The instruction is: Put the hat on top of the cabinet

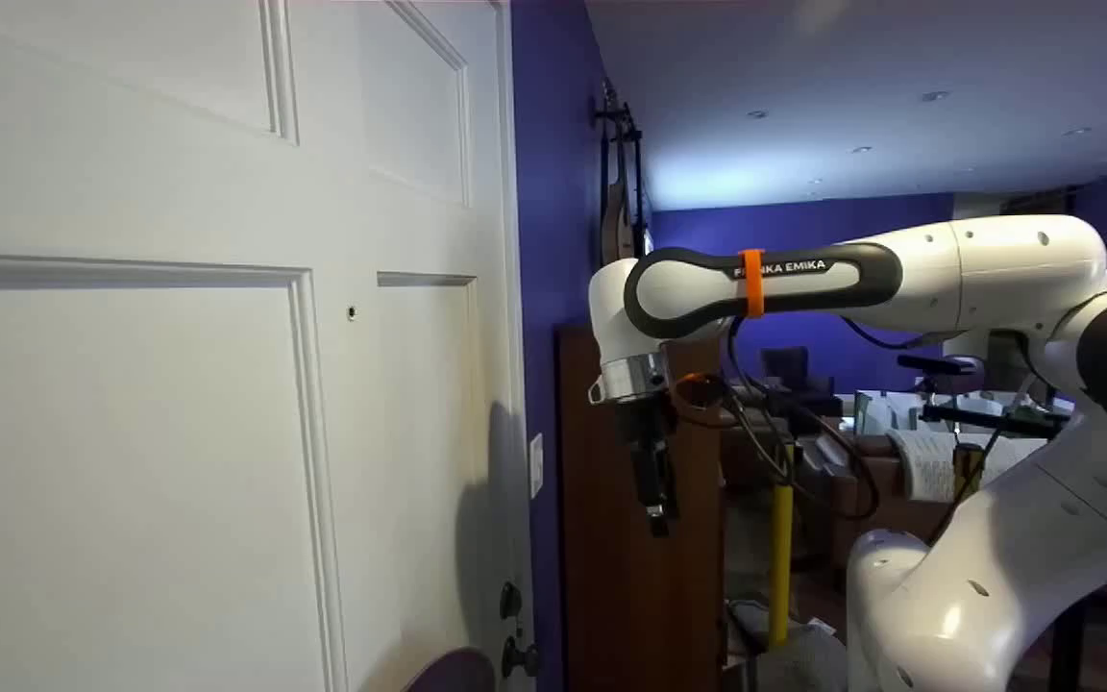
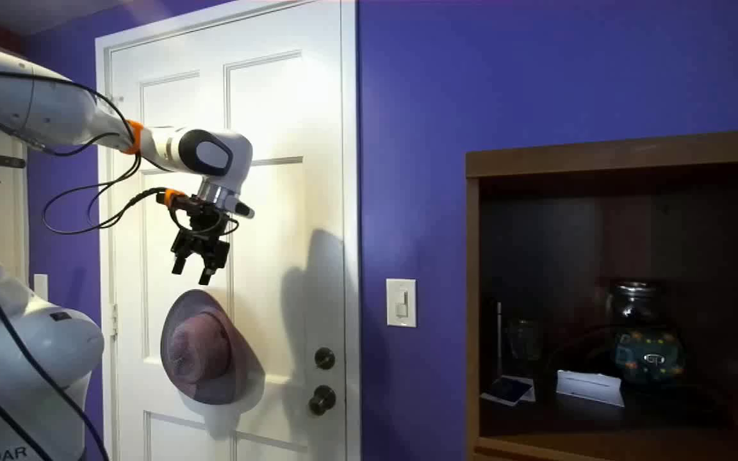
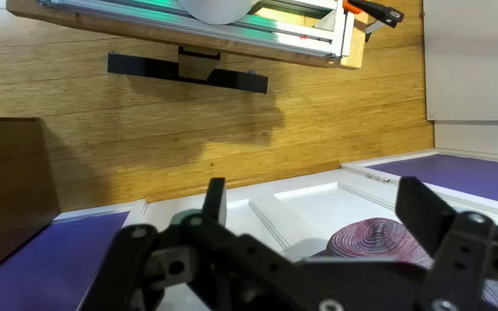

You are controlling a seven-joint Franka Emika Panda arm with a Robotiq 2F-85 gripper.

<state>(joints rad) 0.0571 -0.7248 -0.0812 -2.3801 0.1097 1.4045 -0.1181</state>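
In an exterior view, the hat is seen hung on the white door, crown facing out. The gripper is held above it, apart, tips pointed down w/ a gap left btwn them, nothing gripped. Toward pic's R edge, past a light switch, the brown cabinet is seen, w/ a white card placed on its shelf. In an exterior view, only a bit of hat brim is caught at btm edge, near the door knob; the gripper is seen side-on w/ the cabinet behind, so finger gap can't be judged. In wrist view, the fingers are spread wide, nothing held; the hat is part-hidden behind the gripper, & the cabinet's side is cut off at pic's L.
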